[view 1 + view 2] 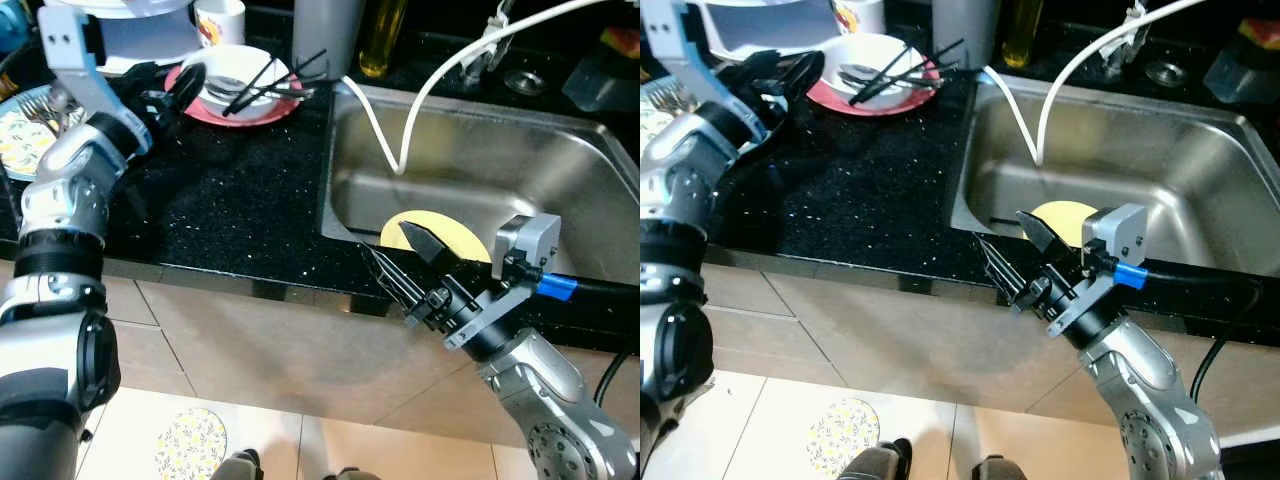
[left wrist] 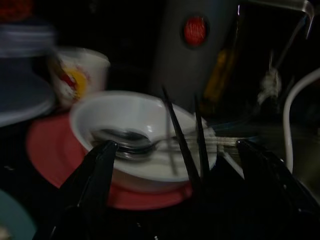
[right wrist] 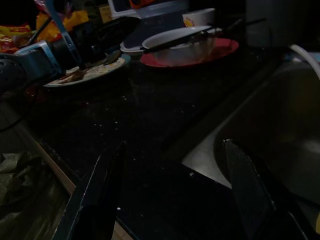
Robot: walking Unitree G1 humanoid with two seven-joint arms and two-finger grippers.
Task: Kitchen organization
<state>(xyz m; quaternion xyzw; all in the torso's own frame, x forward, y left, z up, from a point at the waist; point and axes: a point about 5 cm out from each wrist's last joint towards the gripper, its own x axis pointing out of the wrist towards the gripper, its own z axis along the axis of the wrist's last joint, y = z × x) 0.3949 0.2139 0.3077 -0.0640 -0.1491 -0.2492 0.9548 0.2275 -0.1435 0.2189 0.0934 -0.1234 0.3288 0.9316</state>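
Fingers spread wide, empty — left gripper [image 1: 178,88] beside white bowl [image 1: 240,72]; right gripper [image 1: 405,262] over sink [image 1: 560,160] edge.

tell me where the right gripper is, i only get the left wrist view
observer: the right gripper is open at the front edge of the sink, pointing toward the counter
operator: anything in the sink
observer: a yellow plate lies on its floor, just behind that gripper
operator: what else is on the counter
observer: a patterned plate at its far left end
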